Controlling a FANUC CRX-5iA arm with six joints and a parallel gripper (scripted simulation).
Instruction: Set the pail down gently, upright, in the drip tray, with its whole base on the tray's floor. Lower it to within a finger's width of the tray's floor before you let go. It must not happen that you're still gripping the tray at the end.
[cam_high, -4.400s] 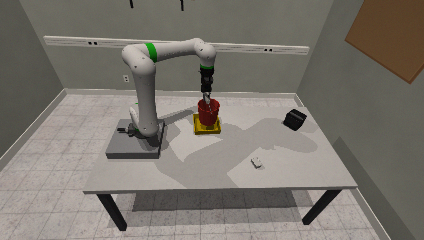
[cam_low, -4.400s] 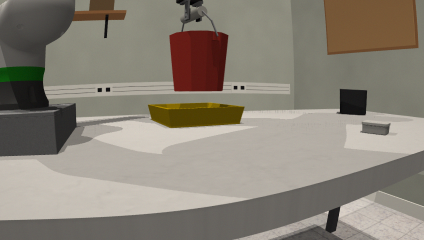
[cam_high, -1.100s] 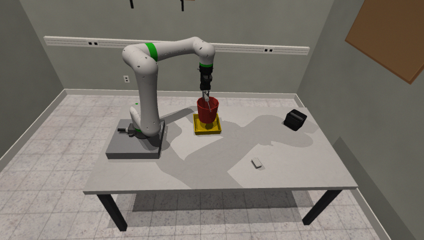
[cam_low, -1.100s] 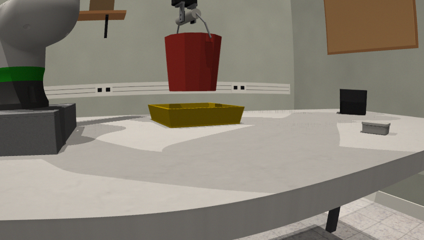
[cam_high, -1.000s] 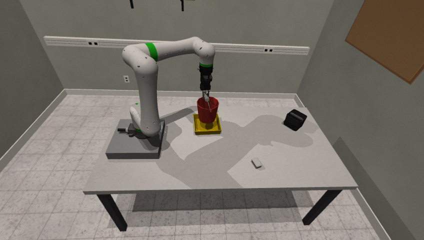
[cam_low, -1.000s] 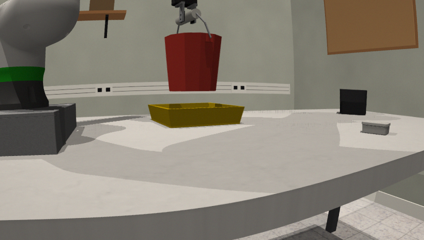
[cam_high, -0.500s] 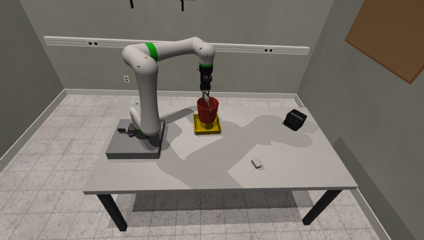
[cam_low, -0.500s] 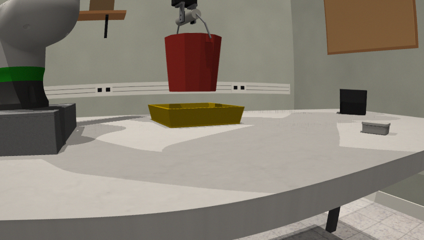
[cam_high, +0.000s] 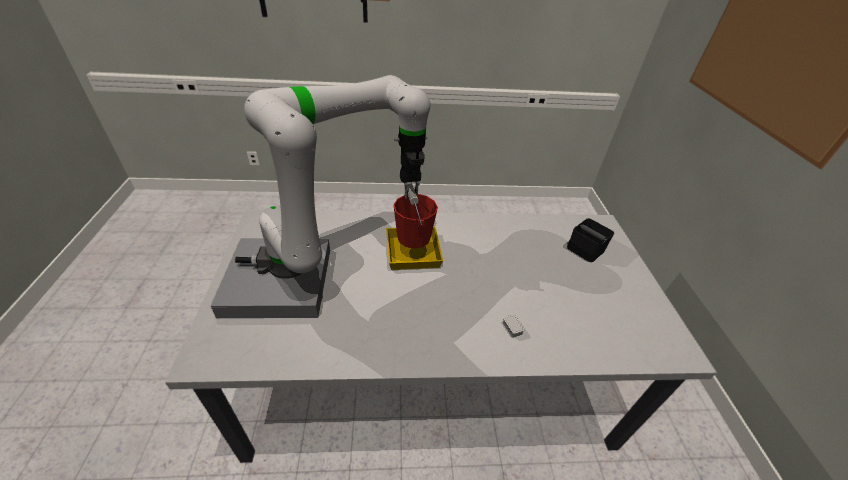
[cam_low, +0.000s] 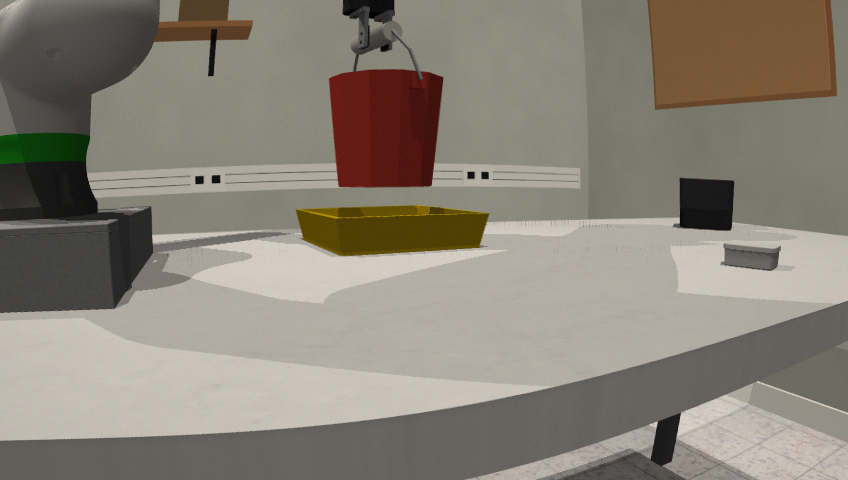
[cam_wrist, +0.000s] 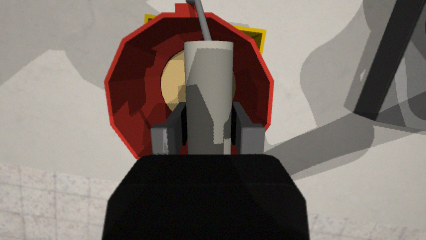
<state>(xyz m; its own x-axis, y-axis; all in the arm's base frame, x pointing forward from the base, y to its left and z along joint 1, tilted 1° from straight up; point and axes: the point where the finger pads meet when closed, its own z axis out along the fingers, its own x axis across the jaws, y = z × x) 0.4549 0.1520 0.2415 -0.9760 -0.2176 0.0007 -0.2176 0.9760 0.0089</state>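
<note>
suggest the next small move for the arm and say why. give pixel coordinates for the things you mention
Probably ease straight down, keeping the grip: the gripper (cam_high: 411, 189) (cam_low: 374, 38) (cam_wrist: 209, 115) is shut on the handle grip (cam_low: 370, 40) (cam_wrist: 209, 95), and the red pail (cam_high: 414, 228) (cam_low: 385, 130) (cam_wrist: 127, 95) hangs upright over the yellow tray (cam_high: 414, 265) (cam_low: 410, 234) (cam_wrist: 263, 42), its base above the rim, so letting go now would likely drop it.

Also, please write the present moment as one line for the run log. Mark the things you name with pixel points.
tool (cam_high: 411, 191) (cam_low: 374, 41) (cam_wrist: 209, 115): shut on pail's grip (cam_high: 412, 195) (cam_low: 370, 41) (cam_wrist: 209, 75) | pail (cam_high: 414, 228) (cam_low: 383, 130) (cam_wrist: 127, 100): upright, hanging above drip tray (cam_high: 414, 265) (cam_low: 410, 233) (cam_wrist: 263, 40) | not yet set down
</note>
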